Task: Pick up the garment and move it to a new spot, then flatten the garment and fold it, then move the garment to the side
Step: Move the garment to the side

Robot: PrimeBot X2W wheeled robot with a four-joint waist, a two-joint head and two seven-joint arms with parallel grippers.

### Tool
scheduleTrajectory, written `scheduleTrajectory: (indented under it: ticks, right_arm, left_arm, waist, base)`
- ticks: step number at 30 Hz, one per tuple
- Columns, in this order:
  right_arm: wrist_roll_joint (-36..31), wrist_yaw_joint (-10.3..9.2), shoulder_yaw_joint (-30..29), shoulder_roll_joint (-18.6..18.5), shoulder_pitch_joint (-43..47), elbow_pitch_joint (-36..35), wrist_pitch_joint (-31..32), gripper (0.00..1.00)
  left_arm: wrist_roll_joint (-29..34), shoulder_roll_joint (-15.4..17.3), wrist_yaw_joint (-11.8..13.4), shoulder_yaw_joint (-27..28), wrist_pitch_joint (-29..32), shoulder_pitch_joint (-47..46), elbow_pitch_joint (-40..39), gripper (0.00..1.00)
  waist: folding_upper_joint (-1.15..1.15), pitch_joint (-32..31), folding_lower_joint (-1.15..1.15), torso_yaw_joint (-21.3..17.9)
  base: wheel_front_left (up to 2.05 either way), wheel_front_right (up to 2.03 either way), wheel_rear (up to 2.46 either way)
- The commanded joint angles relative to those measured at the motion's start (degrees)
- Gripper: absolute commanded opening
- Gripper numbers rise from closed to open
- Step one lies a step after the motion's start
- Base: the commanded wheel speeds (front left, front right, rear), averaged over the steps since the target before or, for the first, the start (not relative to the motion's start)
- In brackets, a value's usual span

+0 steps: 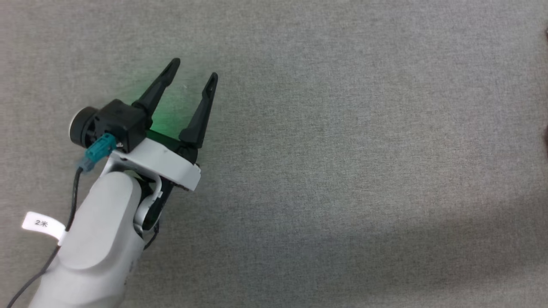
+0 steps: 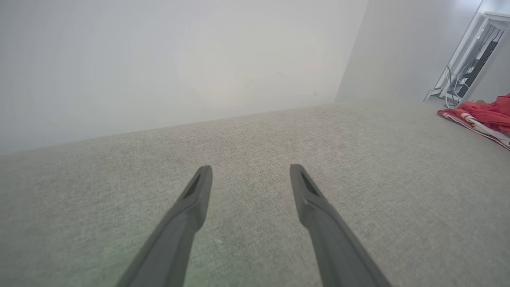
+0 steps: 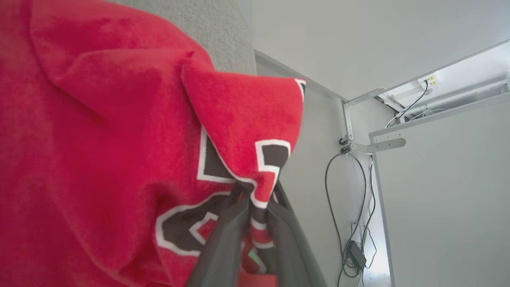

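1. I saw my left gripper (image 1: 193, 69) hovering over the grey mat (image 1: 364, 149), fingers spread, holding nothing;
2. my right gripper (image 3: 259, 201) was clamped on the red shirt (image 3: 99, 139), bunched on that mat.

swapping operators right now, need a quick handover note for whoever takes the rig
Left claw: open, empty, above the grey surface.
Right claw: shut on the garment, pinching a fold beside the black-white lettering.
Garment: bunched and creased, not flat.
Done: grip taken.
Left: carry it to the new spot, flatten it, fold it, move it to the side.
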Motion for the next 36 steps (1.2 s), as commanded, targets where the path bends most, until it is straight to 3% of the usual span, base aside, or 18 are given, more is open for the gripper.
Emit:
scheduleTrajectory:
  ticks: [1,3,12,24,36]
  right_arm:
    - [-0.7,-0.12,-0.9,0.2,-1.0,0.8,-0.8,0.42]
    - [-1.7,-0.12,-1.6,0.8,-1.2,1.8,-2.0,1.00]
    - [-4.7,-0.12,-5.1,1.9,-2.0,5.1,-6.2,1.00]
    - [-5.0,-0.12,-4.7,8.5,4.2,3.8,-13.9,1.00]
    - [-2.7,-0.12,-4.3,16.3,17.2,-5.7,-19.0,1.00]
  left_arm:
    - [-0.3,0.1,-0.2,0.1,0.0,-0.1,0.1,1.00]
    - [-0.3,0.1,-0.2,0.2,0.0,0.4,0.2,1.00]
    - [-0.4,-0.5,-0.2,2.1,0.0,4.2,0.7,1.00]
    - [-1.4,0.5,1.3,8.7,0.0,15.7,0.2,1.00]
    - [-3.1,2.1,4.4,14.9,0.0,29.8,-2.7,1.00]
  waist:
    - [0.00,-0.5,0.00,0.5]
    - [0.00,-1.2,0.00,0.8]
    - [0.00,-7.4,0.00,2.5]
    - [0.00,-19.9,0.00,5.5]
    - [0.00,-29.9,0.00,7.9]
  base:
    - [0.00,0.00,0.00]
    - [0.00,0.00,0.00]
    - [0.00,0.00,0.00]
    - [0.00,0.00,0.00]
    - [0.00,0.00,0.00]
